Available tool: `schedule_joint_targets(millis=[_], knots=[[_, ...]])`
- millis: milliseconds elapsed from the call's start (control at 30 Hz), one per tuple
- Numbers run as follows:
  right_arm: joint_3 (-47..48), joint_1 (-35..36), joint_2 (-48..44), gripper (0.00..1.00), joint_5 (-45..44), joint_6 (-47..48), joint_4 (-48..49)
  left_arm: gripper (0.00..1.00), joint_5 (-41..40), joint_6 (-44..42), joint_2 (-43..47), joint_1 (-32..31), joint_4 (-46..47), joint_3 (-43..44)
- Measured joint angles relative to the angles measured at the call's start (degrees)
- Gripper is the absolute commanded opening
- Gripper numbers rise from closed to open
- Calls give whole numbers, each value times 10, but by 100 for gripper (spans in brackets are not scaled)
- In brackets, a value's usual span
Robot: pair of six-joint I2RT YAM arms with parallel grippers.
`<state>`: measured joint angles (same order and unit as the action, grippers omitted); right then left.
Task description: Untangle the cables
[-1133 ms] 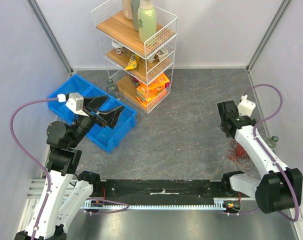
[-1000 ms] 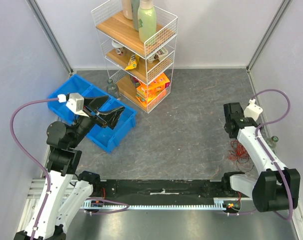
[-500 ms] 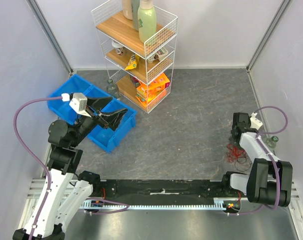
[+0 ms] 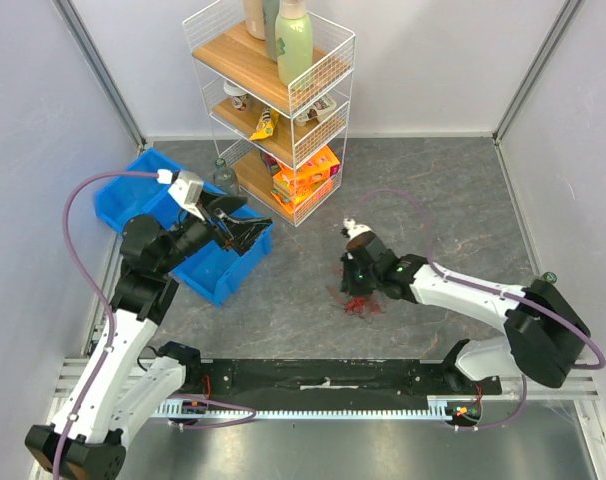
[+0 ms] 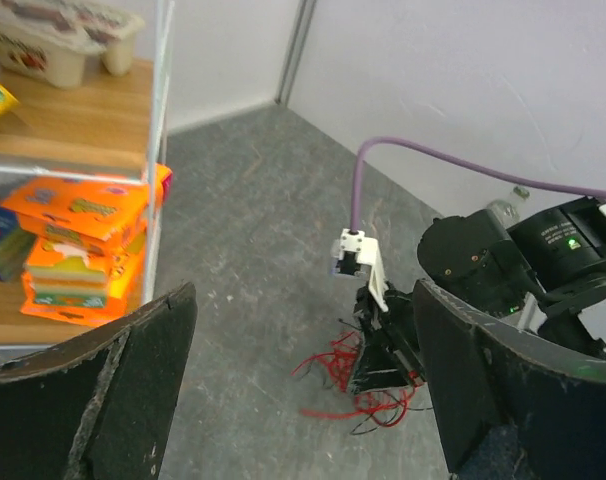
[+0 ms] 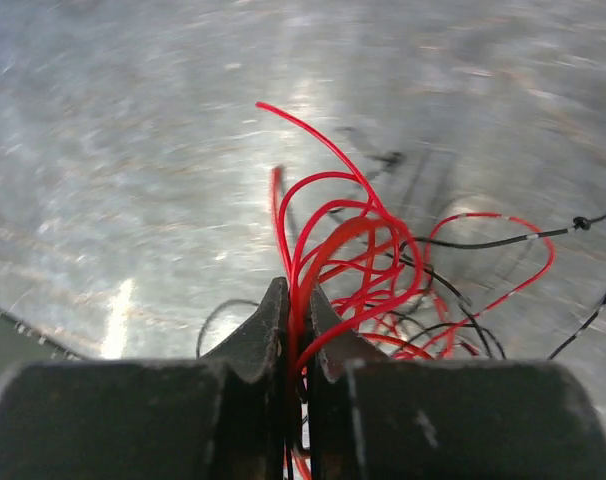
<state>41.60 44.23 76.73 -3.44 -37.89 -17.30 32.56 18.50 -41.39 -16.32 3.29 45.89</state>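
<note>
Because its jaws pinch a bunch of red strands, the right gripper [image 6: 293, 325] holds the thin red and black cables [image 6: 383, 260] low on the grey worktop [image 4: 433, 200], probably to tease loops apart. Farther off, the left gripper [image 4: 251, 228] hovers, jaws spread, above a blue plastic bin [image 4: 218, 280] beside the white wire rack [image 4: 323, 70], well apart from the tangle.

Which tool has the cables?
The right tool, shut on red loops of the cables. The left tool is open and empty, well away from them.
</note>
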Motion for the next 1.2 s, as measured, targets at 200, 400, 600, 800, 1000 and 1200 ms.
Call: schedule_joint_targets(millis=[200, 400, 600, 800, 1000, 1200], knots=[[25, 40, 20, 87, 40, 24, 10, 84, 4, 0, -81, -33, -51, 26], [25, 18, -73, 85, 3, 52, -17, 69, 6, 0, -203, -57, -136, 89], [1, 2, -122, 60, -5, 50, -11, 64, 6, 0, -271, -111, -183, 100], [-71, 2, -130, 61, 33, 35, 6, 59, -12, -2, -295, -202, -210, 107], [-92, 2, -153, 65, 45, 21, 10, 54, -28, 47, -285, -261, -162, 65], [-94, 2, -217, 65, 45, 17, 13, 54, -127, 117, -230, -375, -53, -82]])
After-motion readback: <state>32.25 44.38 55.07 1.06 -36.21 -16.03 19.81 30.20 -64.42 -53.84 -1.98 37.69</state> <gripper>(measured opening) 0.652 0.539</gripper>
